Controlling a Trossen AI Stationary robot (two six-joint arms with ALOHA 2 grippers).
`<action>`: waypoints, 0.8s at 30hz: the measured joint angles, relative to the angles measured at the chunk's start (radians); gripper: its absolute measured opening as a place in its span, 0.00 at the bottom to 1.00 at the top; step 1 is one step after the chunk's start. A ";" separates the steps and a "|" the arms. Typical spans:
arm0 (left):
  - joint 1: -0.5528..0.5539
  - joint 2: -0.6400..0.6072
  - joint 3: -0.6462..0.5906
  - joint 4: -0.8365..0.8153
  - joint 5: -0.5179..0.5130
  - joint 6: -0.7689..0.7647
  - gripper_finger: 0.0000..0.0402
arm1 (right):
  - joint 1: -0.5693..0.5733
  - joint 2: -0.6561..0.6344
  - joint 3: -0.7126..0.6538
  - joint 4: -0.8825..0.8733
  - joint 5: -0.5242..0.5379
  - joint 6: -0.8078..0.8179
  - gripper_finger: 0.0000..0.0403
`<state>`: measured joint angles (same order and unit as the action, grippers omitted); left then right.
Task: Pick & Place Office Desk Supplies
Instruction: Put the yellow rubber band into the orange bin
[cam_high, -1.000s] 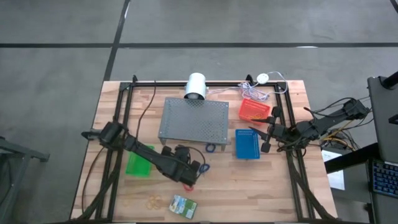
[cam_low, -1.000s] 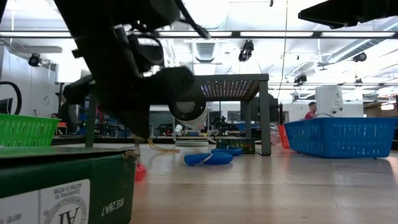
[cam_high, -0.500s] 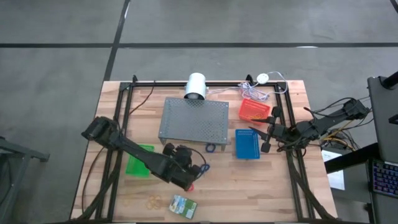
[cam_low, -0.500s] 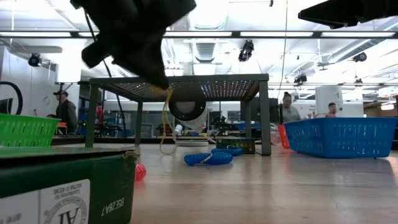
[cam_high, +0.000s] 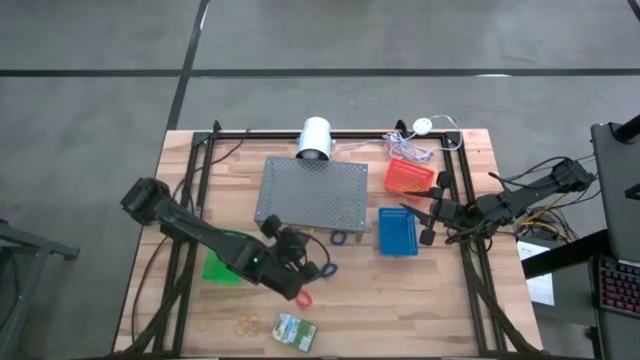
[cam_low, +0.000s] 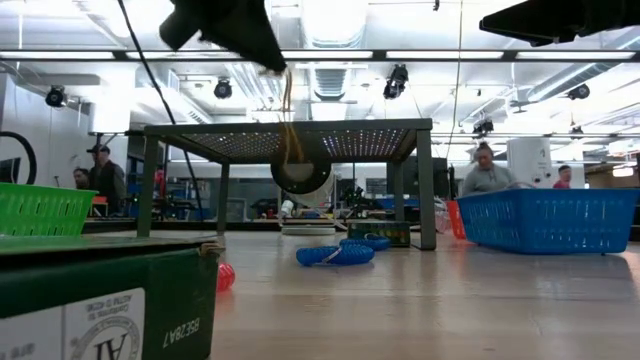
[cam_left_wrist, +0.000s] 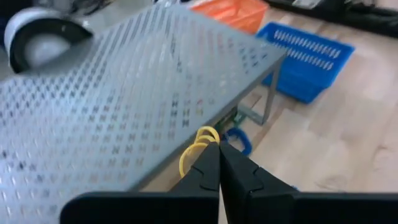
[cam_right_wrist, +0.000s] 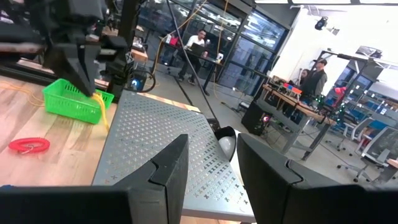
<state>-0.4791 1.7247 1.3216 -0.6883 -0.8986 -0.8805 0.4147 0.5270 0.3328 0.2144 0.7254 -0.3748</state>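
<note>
— While hanging above the counter (cam_high: 400, 290), what is your left pincer (cam_left_wrist: 219, 146) doing?
— I am gripping a tan rubber band (cam_left_wrist: 196, 151) beside the grey stand (cam_high: 312, 195); my right pincer (cam_right_wrist: 211, 155) is idling, parted, near the blue basket (cam_high: 398, 232).

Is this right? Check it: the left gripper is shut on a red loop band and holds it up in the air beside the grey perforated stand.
Not quite. The left gripper is shut on a thin yellow rubber band, not a red one; the left wrist view shows it hanging from the fingertips beside the grey perforated stand. The red loop band lies on the table in the right wrist view.
</note>
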 joint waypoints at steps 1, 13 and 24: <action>0.000 -0.012 0.000 0.013 0.000 0.028 0.00 | 0.000 0.000 0.000 0.000 0.000 0.000 0.33; 0.024 -0.101 0.000 0.204 -0.035 0.378 0.00 | 0.000 0.000 0.000 0.000 0.000 0.000 0.33; 0.125 -0.115 0.000 0.385 0.159 0.715 0.00 | 0.000 0.000 0.000 0.000 0.000 0.000 0.33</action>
<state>-0.3545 1.6096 1.3216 -0.3031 -0.7396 -0.1657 0.4145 0.5274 0.3328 0.2146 0.7254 -0.3745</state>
